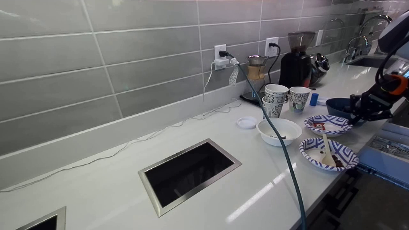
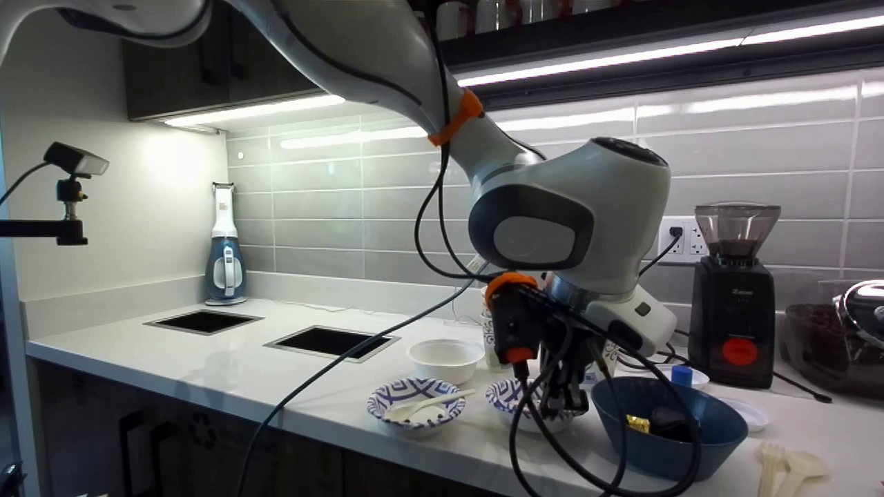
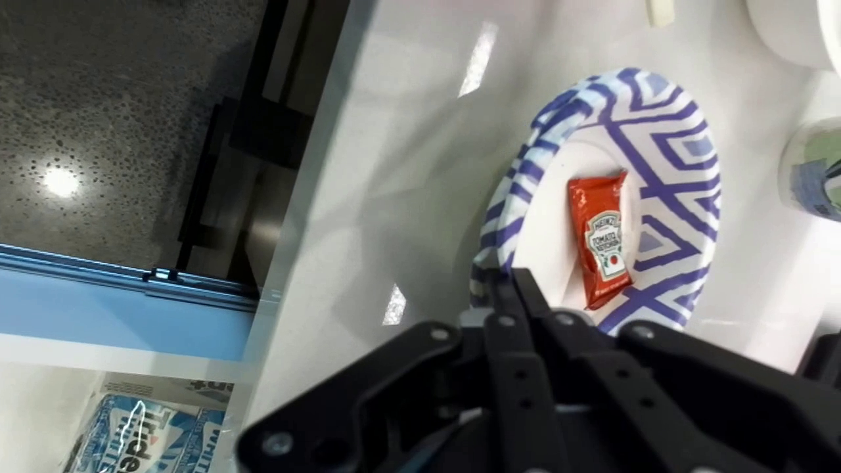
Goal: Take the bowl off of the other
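Observation:
The bowl, white with a blue pattern, shows in both exterior views (image 1: 342, 120) (image 2: 504, 397), beside the dark blue bowl. In the wrist view the bowl (image 3: 683, 151) looks narrowed and tilted, with a red ketchup packet (image 3: 599, 243) inside. My gripper (image 3: 514, 274) is shut on its near rim, one finger inside and one outside. The gripper also shows in both exterior views (image 1: 352, 120) (image 2: 565, 408). I cannot tell whether the bowl touches the counter. The other, the dark blue bowl (image 1: 335, 106) (image 2: 659, 449), stands next to it with a gold-wrapped item inside.
A second patterned bowl (image 1: 310, 153) with a spoon and a plain white bowl (image 1: 271, 138) stand nearby. Paper cups (image 1: 272, 109) and a coffee grinder (image 2: 732, 317) stand behind. A green cable (image 1: 289, 163) crosses the counter. An open drawer (image 1: 388, 147) lies below the counter edge.

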